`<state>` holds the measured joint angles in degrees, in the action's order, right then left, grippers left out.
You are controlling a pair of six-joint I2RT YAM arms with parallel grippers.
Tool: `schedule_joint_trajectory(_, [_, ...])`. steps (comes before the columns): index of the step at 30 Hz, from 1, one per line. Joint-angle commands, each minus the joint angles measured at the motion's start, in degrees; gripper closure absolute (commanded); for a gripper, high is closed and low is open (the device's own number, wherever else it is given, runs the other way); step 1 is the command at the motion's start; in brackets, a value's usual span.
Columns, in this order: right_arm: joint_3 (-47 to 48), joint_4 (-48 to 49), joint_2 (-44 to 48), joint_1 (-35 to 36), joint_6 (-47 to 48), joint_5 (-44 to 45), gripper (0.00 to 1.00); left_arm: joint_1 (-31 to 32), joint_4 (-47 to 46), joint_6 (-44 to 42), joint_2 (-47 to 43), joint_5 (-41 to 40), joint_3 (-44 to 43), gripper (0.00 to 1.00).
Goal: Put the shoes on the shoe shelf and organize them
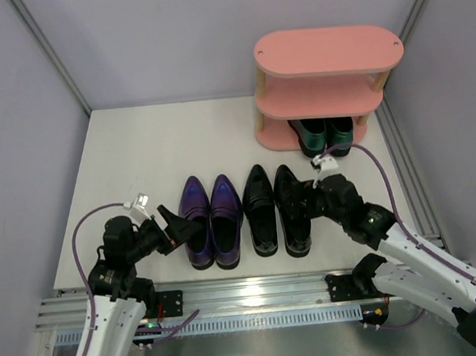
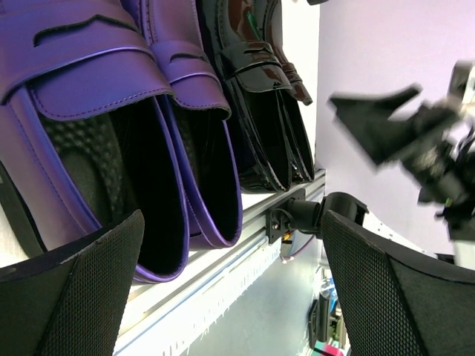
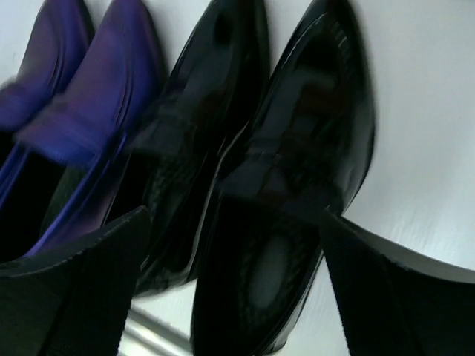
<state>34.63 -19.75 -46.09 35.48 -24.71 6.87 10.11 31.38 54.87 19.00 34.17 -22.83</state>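
Note:
The purple pair [image 1: 212, 221] and the black pair [image 1: 275, 210] stand side by side on the table, toes pointing away. The dark green pair [image 1: 325, 135] sits on the bottom tier of the pink shoe shelf [image 1: 327, 51] at the back right. My left gripper [image 1: 174, 225] is open and empty beside the left purple shoe's heel; in its wrist view [image 2: 230, 289] the purple shoes [image 2: 96, 111] lie just ahead. My right gripper [image 1: 304, 199] is open above the right black shoe, whose heel opening [image 3: 289, 245] lies between its fingers [image 3: 401, 297].
A grey aluminium rail [image 1: 247, 297] runs along the table's near edge. Grey walls close in the left, back and right. The shelf's top and middle tiers hold nothing. My right arm [image 2: 415, 141] shows blurred in the left wrist view.

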Motion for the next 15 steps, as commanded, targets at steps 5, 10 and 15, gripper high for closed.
schedule_joint_trajectory(5, [-6.42, -13.99, 14.27, 20.83, -15.79, 12.09, 0.0, 0.09, 1.58, -2.14, 0.15, -1.65, -2.3, 0.0])
schedule_joint_trajectory(10, [-4.76, -20.15, 10.41, 35.16, -25.28, 24.31, 0.0, 0.09, 1.85, -2.4, 0.59, -1.92, -2.75, 0.0])
schedule_joint_trajectory(15, [-0.89, -33.98, -2.39, 42.73, -43.27, 38.53, 0.0, 0.0, 3.34, -3.1, 0.07, -2.09, -2.92, 0.0])
